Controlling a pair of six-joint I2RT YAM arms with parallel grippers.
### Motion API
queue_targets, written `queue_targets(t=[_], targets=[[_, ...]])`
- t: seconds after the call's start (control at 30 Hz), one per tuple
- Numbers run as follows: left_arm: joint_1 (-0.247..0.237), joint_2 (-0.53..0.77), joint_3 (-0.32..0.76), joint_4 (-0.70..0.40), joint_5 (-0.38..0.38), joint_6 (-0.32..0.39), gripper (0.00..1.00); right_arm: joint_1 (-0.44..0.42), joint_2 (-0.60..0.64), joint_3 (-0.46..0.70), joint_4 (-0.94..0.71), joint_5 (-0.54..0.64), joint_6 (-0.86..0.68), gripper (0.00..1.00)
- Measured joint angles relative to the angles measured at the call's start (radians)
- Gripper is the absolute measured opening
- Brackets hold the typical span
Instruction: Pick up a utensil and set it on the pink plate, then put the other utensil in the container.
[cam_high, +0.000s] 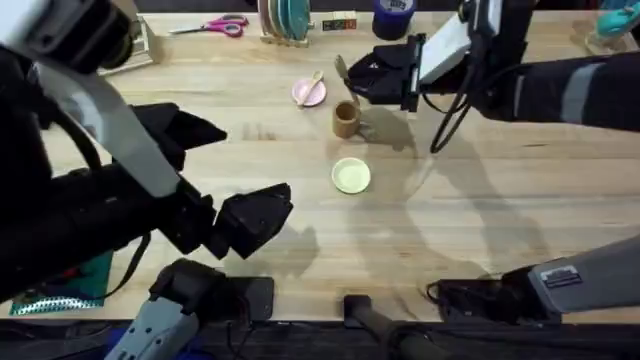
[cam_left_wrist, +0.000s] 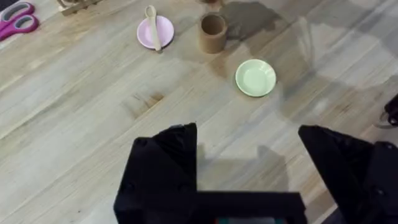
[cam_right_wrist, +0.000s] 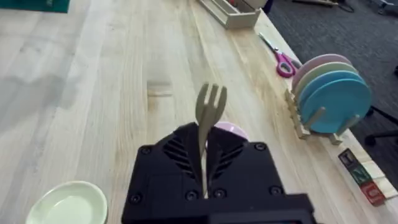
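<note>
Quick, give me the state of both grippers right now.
Left gripper: open, holding nothing, above bare table.
Right gripper: closed on the wooden fork, prongs pointing out past the fingertips, near the brown cup.

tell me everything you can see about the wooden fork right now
The fork is small, light and wood-coloured, with short prongs at one end. The right gripper is shut on its handle, and in the right wrist view it stands prongs up between the black fingers. In the overhead view it is held above the table beside the brown cup. It touches nothing but the gripper.
</note>
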Motion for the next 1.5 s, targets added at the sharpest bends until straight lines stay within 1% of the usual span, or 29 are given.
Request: queue_targets(t=[0.17,0.3,0.63,0.83,0.93,1.2,1.33,1.37,1.47,1.5], targets=[[0.0,0.0,0.0,0.0,0.0,0.0,0.995,0.013,0.05,0.0,0.064,0.0,0.009,0.033],[0.0,0.0,0.0,0.0,0.0,0.0,0.996,0.017,0.078,0.0,0.082,0.001,0.023,0.033],[0.0,0.0,0.0,0.0,0.0,0.0,0.995,0.017,0.159,0.0,0.088,0.012,0.027,0.033],[0.0,0.0,0.0,0.0,0.0,0.0,0.995,0.018,0.169,0.0,0.082,0.031,0.027,0.044],[0.0,0.0,0.0,0.0,0.0,0.0,0.995,0.018,0.17,0.0,0.078,0.035,0.027,0.06],[0.0,0.0,0.0,0.0,0.0,0.0,0.995,0.018,0.17,0.0,0.054,0.035,0.039,0.169],[0.0,0.0,0.0,0.0,0.0,0.0,0.995,0.018,0.17,0.0,0.054,0.035,0.061,0.348],[0.0,0.0,0.0,0.0,0.0,0.0,0.995,0.018,0.17,0.0,0.054,0.035,0.07,0.423],[0.0,0.0,0.0,0.0,0.0,0.0,0.995,0.018,0.17,0.0,0.053,0.035,0.083,0.826],[0.0,0.0,0.0,0.0,0.0,0.0,0.995,0.018,0.17,0.0,0.054,0.035,0.087,0.994]])
